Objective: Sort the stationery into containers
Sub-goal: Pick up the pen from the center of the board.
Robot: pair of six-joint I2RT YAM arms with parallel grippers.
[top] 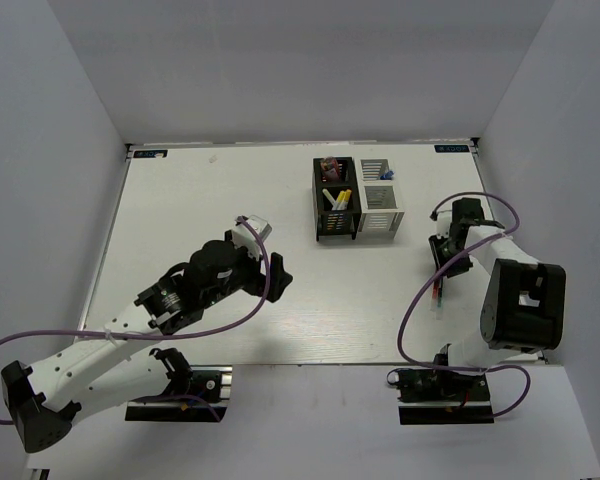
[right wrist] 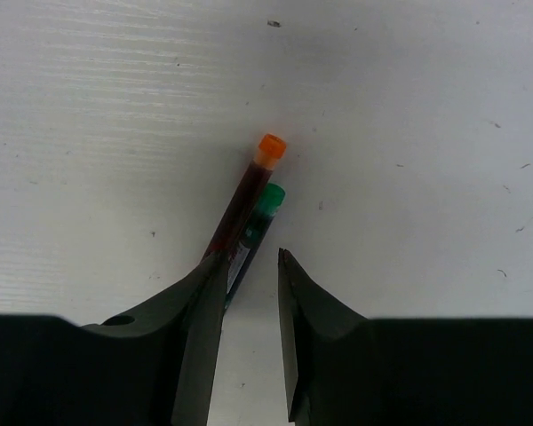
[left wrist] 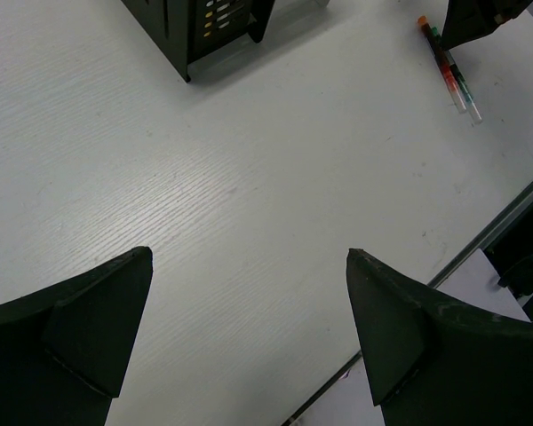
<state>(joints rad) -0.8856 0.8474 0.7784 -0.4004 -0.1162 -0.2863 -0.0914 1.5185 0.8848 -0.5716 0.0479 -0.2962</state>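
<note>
While the left gripper [left wrist: 249,253] hangs over bare counter [top: 200,200] with its jaws spread wide and holding nothing, the right gripper [right wrist: 249,255] sits low over two thin pens lying side by side near the counter's right edge. Its jaws stand narrowly apart, white counter showing in the gap, and they grip neither pen. The red pen [right wrist: 247,185], orange-capped, and the green pen [right wrist: 263,211] touching it both run under one finger, their caps pointing away from the wrist. The right arm's purple cable [top: 405,315] loops just beside the pens on their left. Well apart from them, toward the far middle of the counter, the black organizer [top: 336,230] and the white organizer [top: 380,224] stand upright and touching, black on the left. White pens with yellow ends [top: 337,198] lean in a front compartment of the black one, a pink-red tube [top: 330,165] stands in its back compartment, and a blue-capped bottle [top: 386,174] sits at the back of the white one. Small blue labels [top: 150,153] mark the counter's two far corners; their writing is too small to read
</note>
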